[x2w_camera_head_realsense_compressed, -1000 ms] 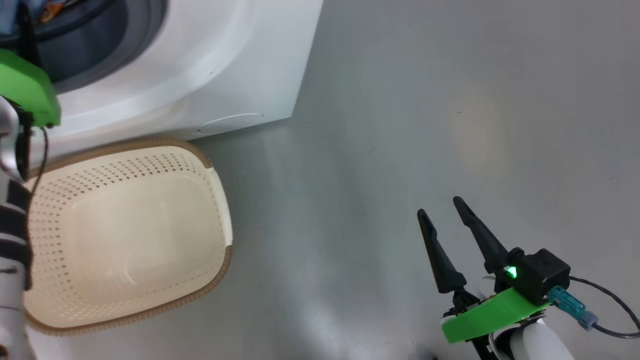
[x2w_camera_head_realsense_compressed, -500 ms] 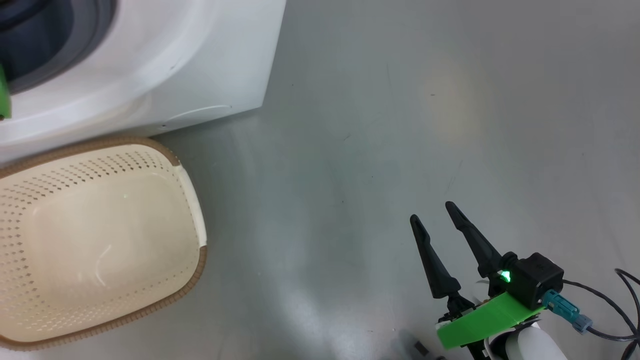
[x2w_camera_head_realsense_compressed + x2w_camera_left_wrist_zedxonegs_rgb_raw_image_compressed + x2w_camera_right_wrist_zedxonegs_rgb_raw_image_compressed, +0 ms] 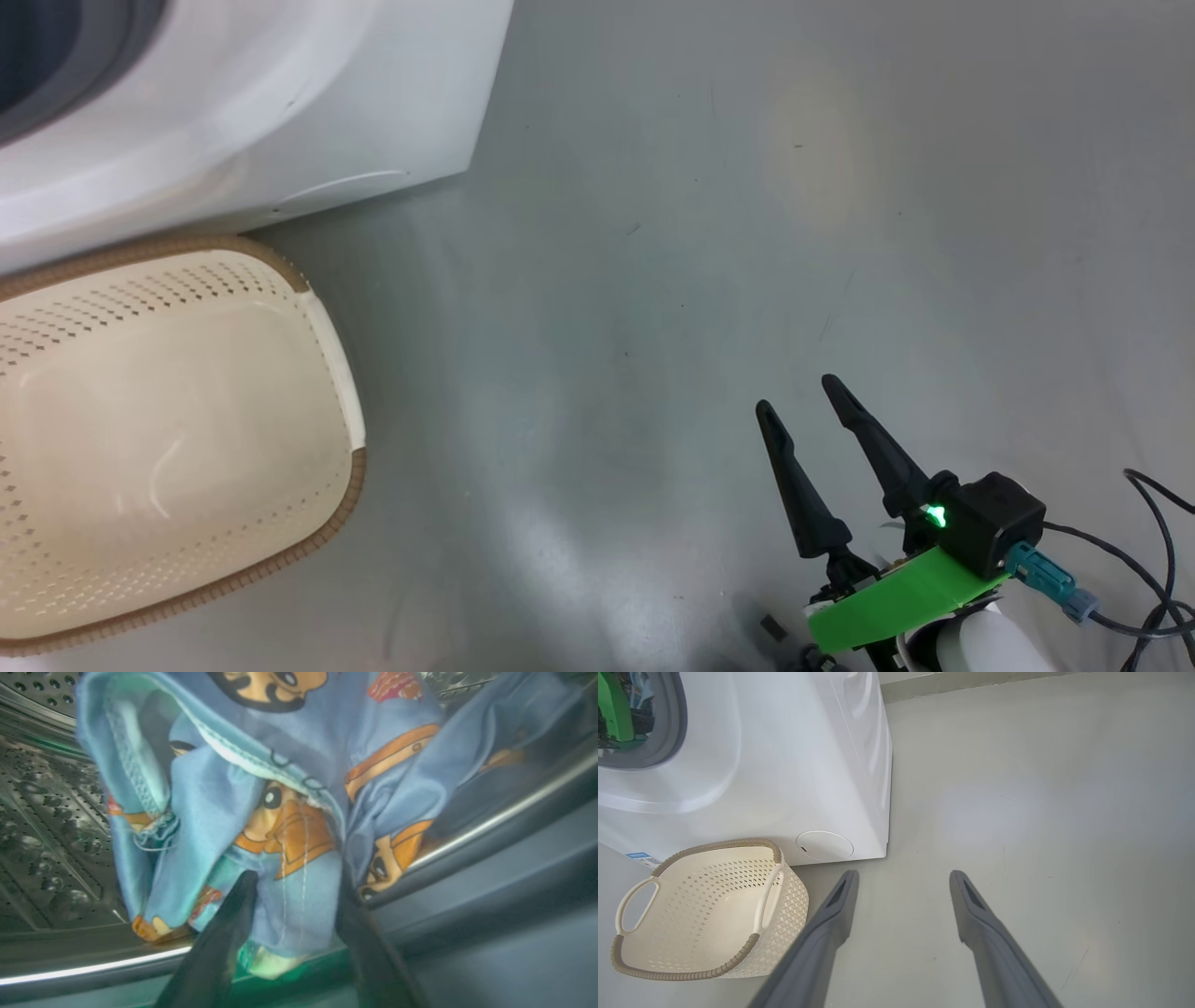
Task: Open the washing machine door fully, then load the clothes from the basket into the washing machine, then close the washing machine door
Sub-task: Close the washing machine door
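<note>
Inside the perforated steel drum (image 3: 46,812) of the big white front-loading washing machine (image 3: 784,765), the soft light-blue clothes (image 3: 289,765) printed with orange-brown cartoon bears are bunched in one heap. Part of the heap is draped over the drum's bright lip toward the grey rubber ring (image 3: 514,882). The left gripper (image 3: 297,877) is reached into that opening. Its two dark fingers are held apart, with a fold of cloth lying between them but apparently not pinched. The arm's green mount (image 3: 614,709) is glimpsed at the opening from the right wrist view.

Compared with the head view of a second ago, the whole scene is shifted leftward. This is taken as a turn of the camera, not a move of the things. The small cream perforated plastic basket (image 3: 355,476) with its brown rim band is found just in front of the machine, empty then as now. The right gripper (image 3: 796,394) is held idle over the grey floor (image 3: 747,187), well apart from the basket, with its fingers spread and nothing between them.

Loading is therefore judged all but done. The left gripper has yet to be drawn back clear of the fabric, and the overhanging fold pushed inward so that nothing is caught in the seal. Only then can the washing machine door be shut.
</note>
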Tool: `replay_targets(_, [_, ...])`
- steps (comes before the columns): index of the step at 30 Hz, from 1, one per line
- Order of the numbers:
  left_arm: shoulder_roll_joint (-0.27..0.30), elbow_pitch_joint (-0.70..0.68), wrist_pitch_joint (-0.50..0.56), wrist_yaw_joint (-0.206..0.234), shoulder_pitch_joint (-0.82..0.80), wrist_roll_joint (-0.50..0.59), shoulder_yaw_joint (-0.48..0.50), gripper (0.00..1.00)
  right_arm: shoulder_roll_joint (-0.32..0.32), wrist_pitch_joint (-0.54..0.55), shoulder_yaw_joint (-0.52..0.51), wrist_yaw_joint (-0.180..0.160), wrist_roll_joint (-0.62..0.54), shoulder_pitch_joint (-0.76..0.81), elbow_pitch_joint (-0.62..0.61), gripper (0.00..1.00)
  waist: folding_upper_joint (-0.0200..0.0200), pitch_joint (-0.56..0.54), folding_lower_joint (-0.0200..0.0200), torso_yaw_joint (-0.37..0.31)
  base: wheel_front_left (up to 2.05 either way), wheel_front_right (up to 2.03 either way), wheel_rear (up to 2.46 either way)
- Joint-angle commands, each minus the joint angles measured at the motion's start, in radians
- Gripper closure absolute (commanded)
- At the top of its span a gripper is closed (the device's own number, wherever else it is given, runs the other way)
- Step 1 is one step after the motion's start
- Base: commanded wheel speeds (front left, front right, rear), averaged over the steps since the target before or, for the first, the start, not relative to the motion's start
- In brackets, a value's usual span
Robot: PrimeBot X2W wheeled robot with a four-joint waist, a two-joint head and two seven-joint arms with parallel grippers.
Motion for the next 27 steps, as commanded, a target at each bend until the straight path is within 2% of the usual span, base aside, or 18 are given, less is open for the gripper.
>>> replay_targets(1, [0.056, -0.006, 0.007, -0.004, -0.007, 0.006, 0.001, 0.66, -0.003, -0.005, 0.024, 0.002, -0.008, 0.023, -0.023, 0.00, 0.0000, 0.002, -0.0001, -0.003, 0.00, 0.00, 0.00])
replay_targets(2, [0.059, -0.002, 0.008, -0.007, -0.010, 0.007, -0.003, 0.81, -0.003, -0.005, 0.024, 0.002, -0.009, 0.025, -0.023, 0.00, 0.0000, 0.003, -0.0001, -0.005, 0.00, 0.00, 0.00])
replay_targets(3, [0.062, 0.001, 0.007, -0.008, -0.014, 0.007, -0.005, 1.00, -0.003, -0.005, 0.025, 0.002, -0.009, 0.026, -0.024, 0.00, 0.0000, 0.005, -0.0001, -0.006, 0.00, 0.00, 0.00])
replay_targets(9, [0.056, -0.003, -0.038, 0.007, -0.045, -0.064, 0.050, 1.00, -0.005, -0.005, 0.017, 0.002, -0.009, 0.039, -0.032, 0.00, 0.0000, 0.014, -0.0001, -0.011, 0.00, 0.00, 0.00])
replay_targets(15, [0.049, -0.040, -0.156, 0.057, -0.068, -0.163, 0.141, 1.00, -0.007, -0.005, 0.016, 0.002, -0.009, 0.055, -0.042, 0.00, 0.0000, 0.022, -0.0001, -0.014, 0.00, 0.00, 0.00])
replay_targets(21, [0.030, -0.113, -0.198, 0.114, -0.086, -0.280, 0.259, 1.00, -0.016, -0.005, 0.025, 0.002, -0.010, 0.065, -0.050, 0.00, 0.0000, 0.039, -0.0001, -0.030, 0.00, 0.00, 0.00])
replay_targets(27, [-0.024, -0.220, -0.201, 0.095, -0.050, -0.399, 0.379, 1.00, -0.025, -0.005, 0.017, 0.002, -0.009, 0.094, -0.060, 0.00, 0.0000, 0.046, -0.0001, -0.054, 0.00, 0.00, 0.00])
